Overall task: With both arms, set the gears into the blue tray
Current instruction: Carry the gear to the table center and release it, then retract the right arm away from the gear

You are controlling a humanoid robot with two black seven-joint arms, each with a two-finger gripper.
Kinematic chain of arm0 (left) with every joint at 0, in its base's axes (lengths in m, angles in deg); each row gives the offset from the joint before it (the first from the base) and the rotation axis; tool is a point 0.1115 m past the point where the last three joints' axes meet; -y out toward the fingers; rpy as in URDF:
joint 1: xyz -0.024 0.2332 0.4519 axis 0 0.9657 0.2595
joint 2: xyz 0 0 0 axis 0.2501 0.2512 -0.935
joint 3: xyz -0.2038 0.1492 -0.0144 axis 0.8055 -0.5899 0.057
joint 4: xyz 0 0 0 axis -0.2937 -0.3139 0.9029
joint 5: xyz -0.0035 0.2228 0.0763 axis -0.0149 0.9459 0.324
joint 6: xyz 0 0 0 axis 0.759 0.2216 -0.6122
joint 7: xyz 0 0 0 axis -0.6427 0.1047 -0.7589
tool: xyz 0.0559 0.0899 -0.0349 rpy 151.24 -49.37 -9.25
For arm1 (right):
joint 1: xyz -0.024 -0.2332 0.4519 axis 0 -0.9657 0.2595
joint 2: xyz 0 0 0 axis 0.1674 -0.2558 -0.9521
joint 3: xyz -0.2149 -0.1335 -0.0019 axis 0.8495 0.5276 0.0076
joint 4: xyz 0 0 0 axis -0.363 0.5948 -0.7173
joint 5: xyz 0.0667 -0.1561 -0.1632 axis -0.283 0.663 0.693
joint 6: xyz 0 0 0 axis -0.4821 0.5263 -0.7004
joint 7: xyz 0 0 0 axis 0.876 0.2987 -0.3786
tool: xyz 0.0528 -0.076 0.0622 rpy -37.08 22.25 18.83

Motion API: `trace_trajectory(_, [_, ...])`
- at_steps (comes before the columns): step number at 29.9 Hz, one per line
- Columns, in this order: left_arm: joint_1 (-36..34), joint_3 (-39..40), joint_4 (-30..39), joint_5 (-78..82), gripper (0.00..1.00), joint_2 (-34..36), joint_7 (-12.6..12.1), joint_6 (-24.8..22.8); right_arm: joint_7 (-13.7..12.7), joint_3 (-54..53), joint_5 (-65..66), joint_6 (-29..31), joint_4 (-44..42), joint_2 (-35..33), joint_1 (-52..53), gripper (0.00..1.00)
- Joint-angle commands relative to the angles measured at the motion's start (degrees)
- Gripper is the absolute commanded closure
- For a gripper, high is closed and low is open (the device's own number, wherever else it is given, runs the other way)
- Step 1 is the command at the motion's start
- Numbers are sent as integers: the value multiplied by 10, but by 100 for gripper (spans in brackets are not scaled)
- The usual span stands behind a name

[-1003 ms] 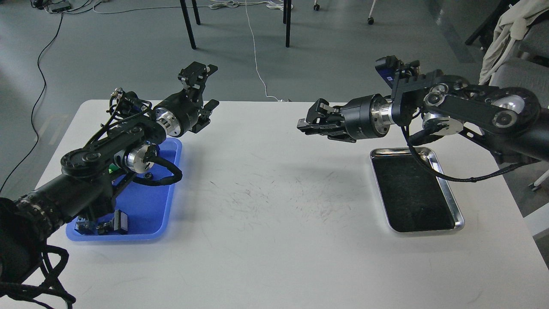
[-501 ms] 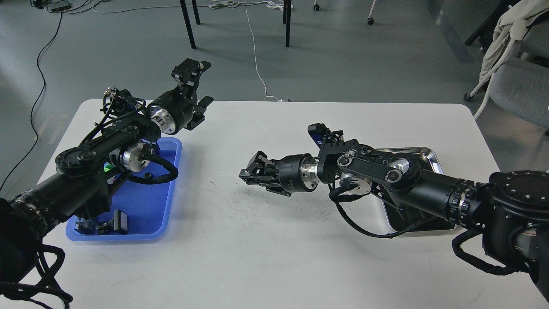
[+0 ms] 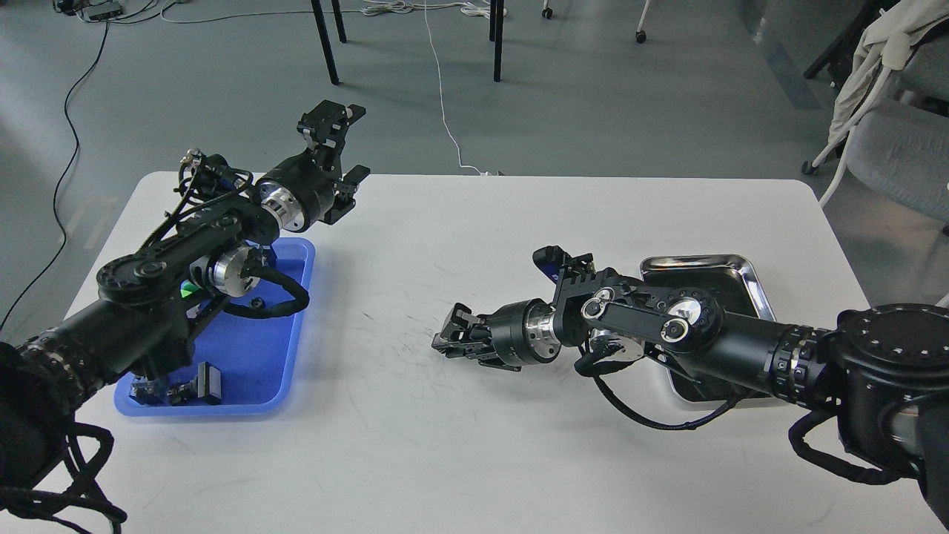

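**Inspector:** Start with the jaws. Left gripper [image 3: 342, 152]?

**Assistant:** Fingers parted, one raised and one lower, nothing between them. It is held beyond the far end of the blue tray [image 3: 252, 356], above the table's far left corner.

**Inspector:** Right gripper [image 3: 454, 343]?

**Assistant:** Low over the middle of the white table [image 3: 474, 445], pointing left toward the blue tray. It is seen from the side and dark; the fingers are nearly closed, but I cannot tell whether they are carrying anything.

**Inspector:** The gears?

**Assistant:** One small black ring [image 3: 256, 302] lies in the blue tray by the left arm's cable, probably a gear. Other dark parts sit in the tray's near end, half hidden by the left arm [image 3: 148, 297]. The steel tray [image 3: 741, 271], behind the right arm, shows no gears in its visible part.

**Inspector:** Step in hand?

**Assistant:** My judgement: the right arm has come down over the table, short of the blue tray, possibly delivering. To do it well, it should travel level, clear the tray's raised rim before lowering, and release close to the floor so nothing rolls. The left arm covers much of the tray, so it should aim for the open blue patch near the right rim.
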Motion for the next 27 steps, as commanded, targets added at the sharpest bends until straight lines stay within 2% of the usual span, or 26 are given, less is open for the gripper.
trace_trajectory(1, [0, 0, 0, 0, 3, 0, 0, 1, -5, 1, 0, -1, -1, 0, 0, 80])
trace_trajectory(4, [0, 0, 0, 0, 3, 0, 0, 1, -5, 1, -1, -1, -1, 0, 0, 54])
trace_trajectory(5, [0, 0, 0, 0, 3, 0, 0, 2, -5, 1, -1, -3, -1, 0, 0, 40])
trace_trajectory(6, [0, 0, 0, 1, 3, 0, 0, 4, -5, 1, -2, -4, 0, 0, 1, 17])
trace_trajectory(7, [0, 0, 0, 0, 3, 1, 0, 4, -5, 1, -4, -6, 0, 0, 2, 8])
trace_trajectory(14, [-1, 0, 0, 0, 3, 3, 0, 4, -4, -29, -8, -16, -8, 0, 15, 6])
trace_trajectory(21, [-2, 8, 10, 0, 3, 19, -1, 4, -4, -189, -12, -16, -30, 0, 35, 5])
trace_trajectory(25, [-2, 4, 54, 5, 3, 52, -2, 5, -2, -280, -28, -11, -27, -10, 35, 5])
trace_trajectory(27, [2, -4, 89, 13, 3, 75, -2, 12, -2, -311, -78, -11, -24, -60, 31, 5])
